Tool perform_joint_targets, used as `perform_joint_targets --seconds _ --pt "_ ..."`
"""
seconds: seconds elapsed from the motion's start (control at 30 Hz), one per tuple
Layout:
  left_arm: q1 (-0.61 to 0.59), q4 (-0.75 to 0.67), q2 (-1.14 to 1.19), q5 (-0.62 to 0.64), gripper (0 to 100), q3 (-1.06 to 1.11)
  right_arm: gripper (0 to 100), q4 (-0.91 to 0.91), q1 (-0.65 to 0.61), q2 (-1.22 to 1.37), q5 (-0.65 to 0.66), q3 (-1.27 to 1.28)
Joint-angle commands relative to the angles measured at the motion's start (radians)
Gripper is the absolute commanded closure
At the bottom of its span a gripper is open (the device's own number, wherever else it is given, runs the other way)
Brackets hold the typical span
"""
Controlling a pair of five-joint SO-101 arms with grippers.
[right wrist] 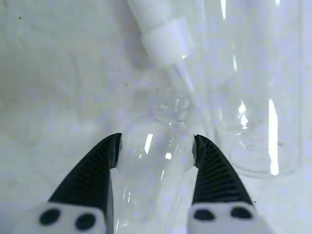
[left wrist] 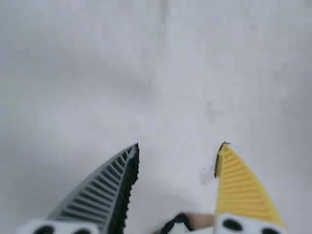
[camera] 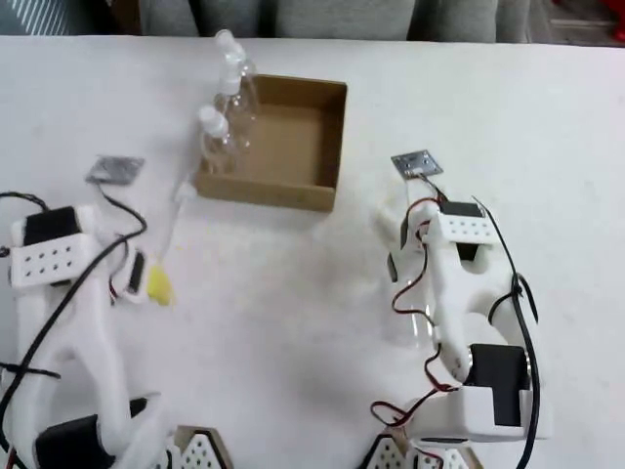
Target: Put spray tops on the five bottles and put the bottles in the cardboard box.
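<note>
The left pincer (left wrist: 180,144) hangs open over a bare patch of the white tabletop (camera: 293,293), its grey and yellow fingers spread with nothing between them. In the high view it sits at the near left.

The right pincer (right wrist: 156,138) is closed around a clear plastic bottle (right wrist: 151,185) that lies on the tabletop, one black finger pressed to each flank. Just past that bottle's neck lies a white spray top (right wrist: 163,41). Its thin tube points toward the neck, but I cannot tell whether it enters. A second clear plastic bottle (right wrist: 256,97) lies just beside both.

Farther out, two grey square plates (camera: 115,169) are mounted on the arms, one at the front of each.

A loose white spray top (camera: 181,191) with a long thin tube lies near the front left corner of the brown cardboard box (camera: 293,191).

A clear bottle with a white spray top (camera: 216,137) stands at the box's left wall, and another topped clear bottle (camera: 235,78) stands at its far left corner. Whether they stand inside the wall or just outside it I cannot tell.
</note>
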Motion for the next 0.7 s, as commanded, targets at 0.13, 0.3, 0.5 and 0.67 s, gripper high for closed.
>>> perform_joint_targets --seconds 0.13,0.3,0.5,0.67 --pt "0.071 -0.075 0.110 0.035 74 -0.281 98.1 -0.021 0.004 0.016 0.012 -0.018" --pt "0.131 -0.118 0.354 0.032 74 -0.488 98.1 -0.021 0.004 0.016 0.012 -0.018" --pt "0.160 -0.167 0.710 0.037 74 -0.802 98.1 -0.022 0.005 0.018 0.012 -0.018" --pt "0.160 -0.071 1.007 0.032 74 -1.138 98.1 -0.024 0.005 0.018 0.012 -0.018"
